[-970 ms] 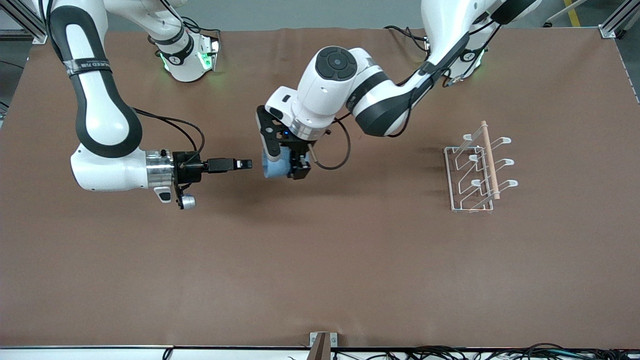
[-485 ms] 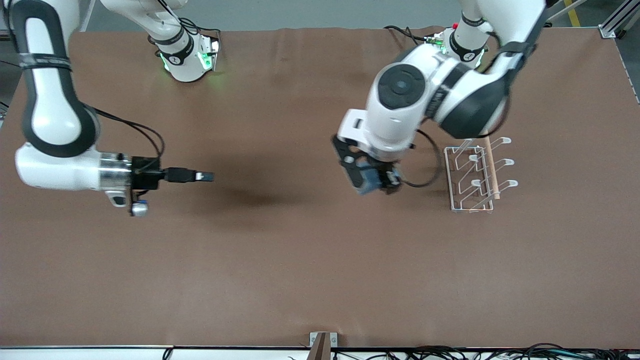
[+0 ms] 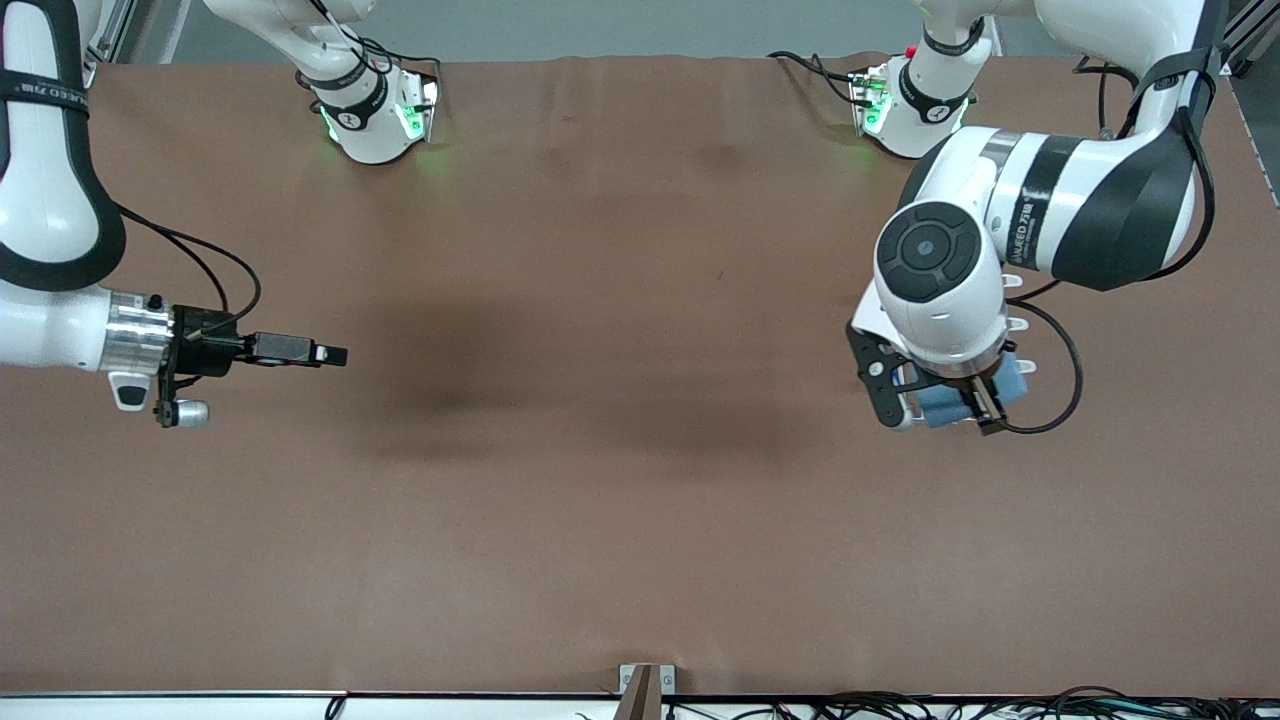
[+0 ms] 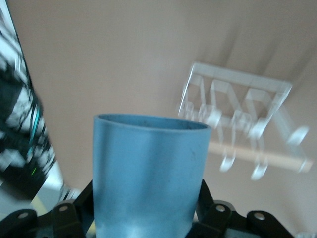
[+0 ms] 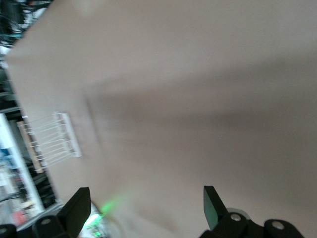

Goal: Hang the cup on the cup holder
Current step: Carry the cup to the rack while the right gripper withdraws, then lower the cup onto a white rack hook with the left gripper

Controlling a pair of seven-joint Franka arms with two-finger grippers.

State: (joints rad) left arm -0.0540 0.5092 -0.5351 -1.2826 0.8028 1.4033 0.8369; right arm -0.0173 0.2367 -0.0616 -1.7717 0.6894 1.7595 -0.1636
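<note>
The cup (image 4: 148, 173), clamped in the left gripper (image 3: 945, 405), hangs over the cup holder (image 4: 237, 106), rack at one o'clock past its rim. Right gripper (image 3: 335, 354), fingers spread, empty, moves away.

brown table (image 3: 600, 520); grey floor (image 3: 600, 25) along its edge

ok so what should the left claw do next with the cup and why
Probably lower and line the cup's open mouth up with one peg. The left claw holds it in the air over the cup holder, not yet on a peg. The right claw moves away, open.
</note>
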